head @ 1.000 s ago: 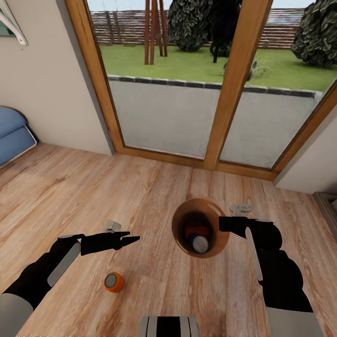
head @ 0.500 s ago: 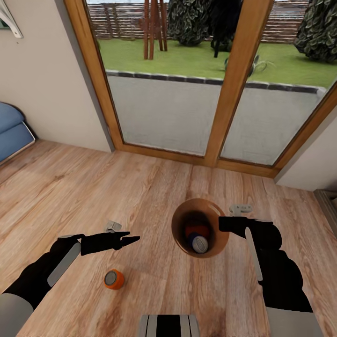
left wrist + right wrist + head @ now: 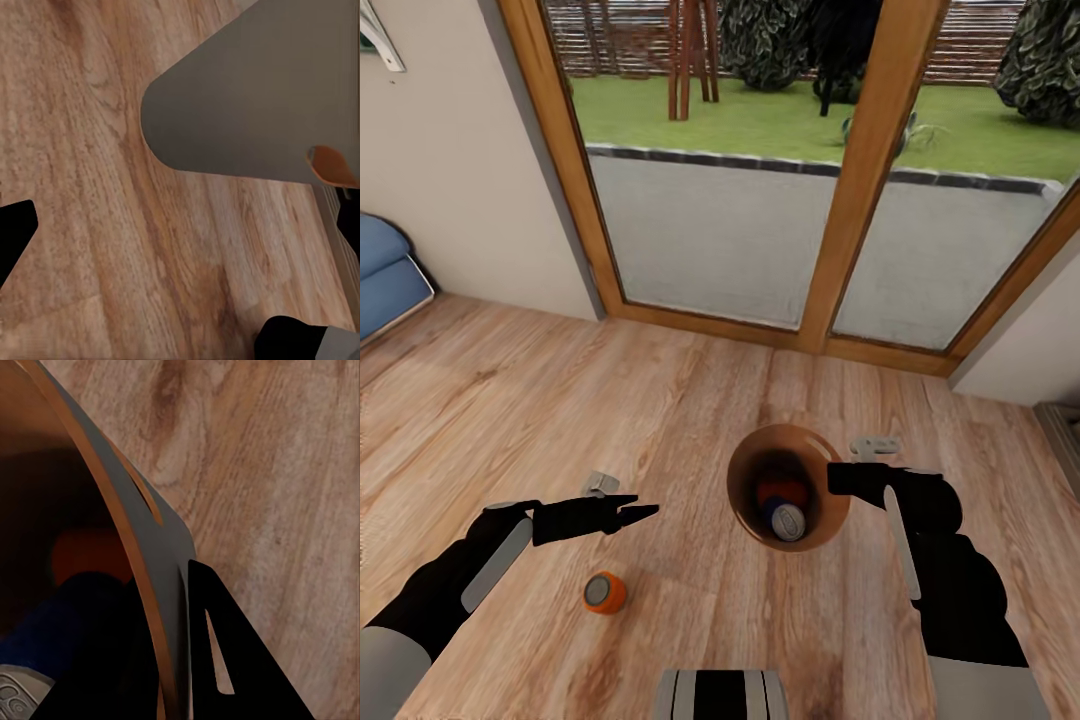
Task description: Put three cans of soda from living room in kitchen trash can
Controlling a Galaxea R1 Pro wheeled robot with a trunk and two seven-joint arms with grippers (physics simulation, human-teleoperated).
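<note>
Head view: the right gripper [image 3: 838, 478] sits at the rim of the tash can [image 3: 745, 455], clenched on that rim; in the right wrist view one finger [image 3: 225, 660] lies against the outer wall just beside an oval handle hole. Inside the bin lie a dark blue can of soda [image 3: 787, 519] and an orange can of soda [image 3: 780, 493], touching each other. The left gripper [image 3: 645, 513] hangs above the wood plank floor [image 3: 660, 400], well apart from the bin, grasping nothing; it is open. A second orange can [image 3: 603, 592] rests on the floor near that gripper, grey top facing up. Beyond stand wood-framed glass doors [image 3: 860, 200], with a blue sofa [image 3: 385, 280] at the left wall.
</note>
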